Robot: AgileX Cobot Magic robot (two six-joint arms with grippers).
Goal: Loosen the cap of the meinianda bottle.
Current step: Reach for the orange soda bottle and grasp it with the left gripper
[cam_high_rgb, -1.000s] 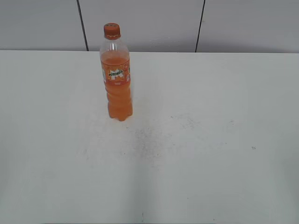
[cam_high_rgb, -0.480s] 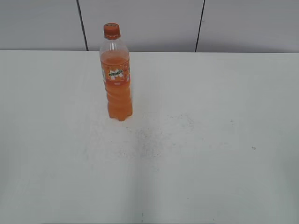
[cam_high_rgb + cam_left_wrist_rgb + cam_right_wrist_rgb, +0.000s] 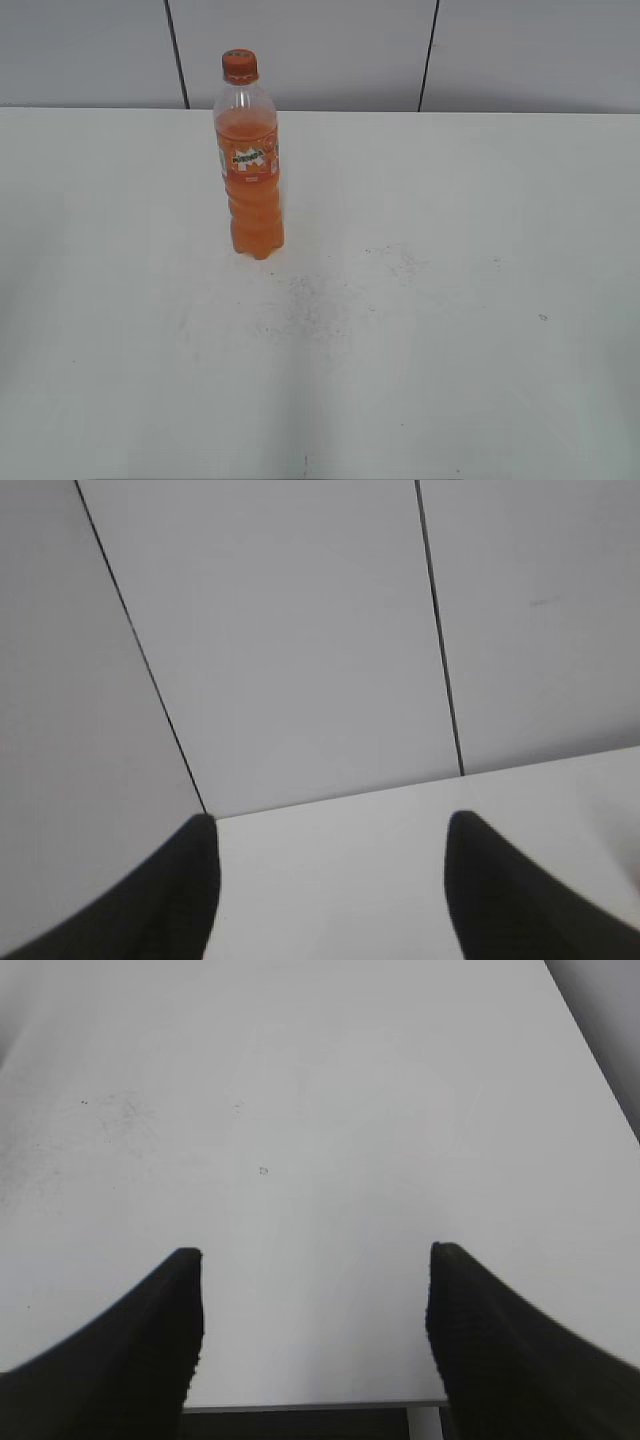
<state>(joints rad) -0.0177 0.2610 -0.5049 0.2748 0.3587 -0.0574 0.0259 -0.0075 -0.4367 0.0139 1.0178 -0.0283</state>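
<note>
White table (image 3: 450,350) carries the upright meinianda bottle (image 3: 250,175), cap (image 3: 239,66) on. Left gripper (image 3: 330,880) and right gripper (image 3: 315,1310) are spread apart, empty. Both are outside the exterior view.

Bare lab-style test bench, plain white table (image 3: 450,350), grey panelled wall (image 3: 300,50) with dark seams

bottle (image 3: 250,170) on table (image 3: 450,300) (far left), cap (image 3: 239,66) atop

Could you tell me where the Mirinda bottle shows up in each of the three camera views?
Exterior view: the bottle stands upright, left of centre, towards the table's far edge.
Left wrist view: just a sliver of it at the right edge; wall and table beyond the open left tool.
Right wrist view: not in it.
Shared landmark: the speckled patch on the white table.
</note>
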